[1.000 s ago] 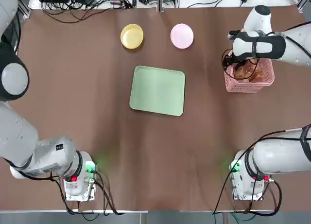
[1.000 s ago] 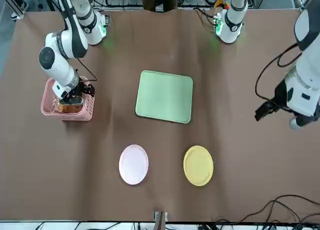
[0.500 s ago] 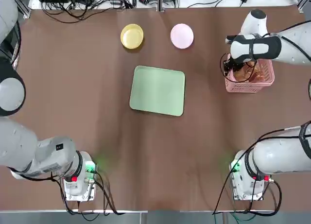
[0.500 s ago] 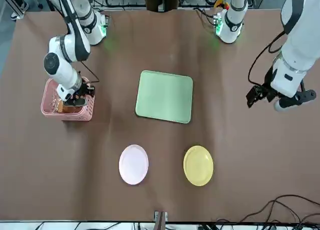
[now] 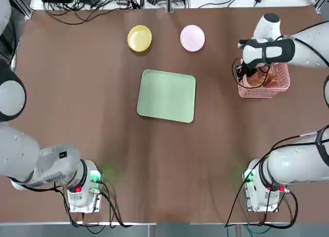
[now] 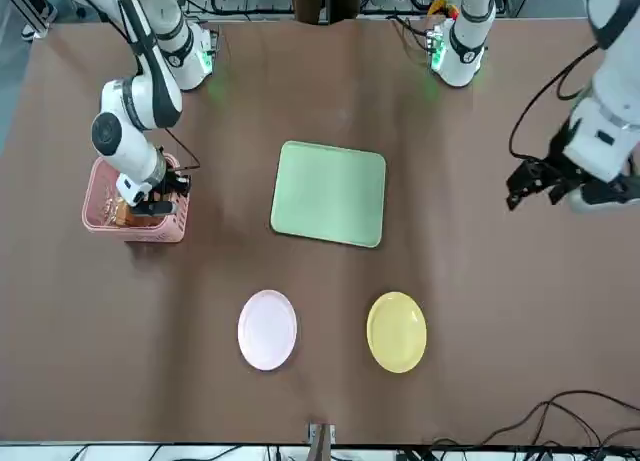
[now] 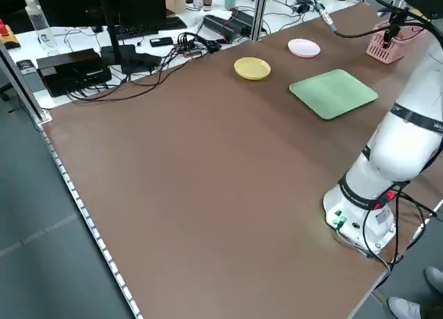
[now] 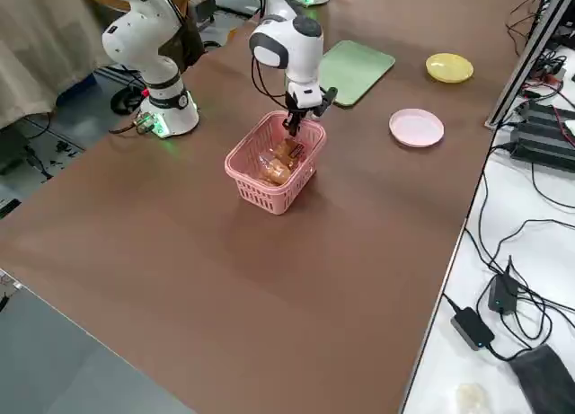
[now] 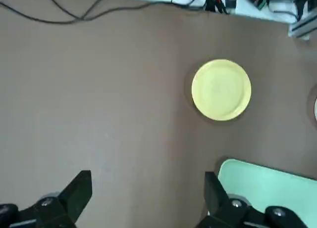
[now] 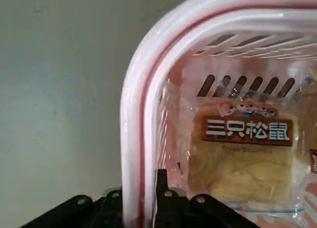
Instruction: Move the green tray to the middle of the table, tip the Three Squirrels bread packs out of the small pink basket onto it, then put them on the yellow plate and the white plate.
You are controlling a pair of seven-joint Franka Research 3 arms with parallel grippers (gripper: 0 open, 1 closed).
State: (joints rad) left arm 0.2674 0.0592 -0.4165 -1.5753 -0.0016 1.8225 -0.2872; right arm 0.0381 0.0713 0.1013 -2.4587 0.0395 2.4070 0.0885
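Right gripper (image 10: 141,201) pinched on small pink basket (image 10: 133,119) rim, tray-side wall; green tray (image 5: 166,95) lies leftward; left gripper (image 9: 143,203) spread

Robotics lab bench setup. Two white robot arms (image 5: 41,162) bolted at one edge of a large brown table (image 5: 103,144). Beyond the far edge: tangled cables (image 5: 92,3), power bricks and electronics boxes (image 7: 73,66) on a white bench, aluminium frame posts (image 7: 259,11), a bottle (image 7: 34,18).
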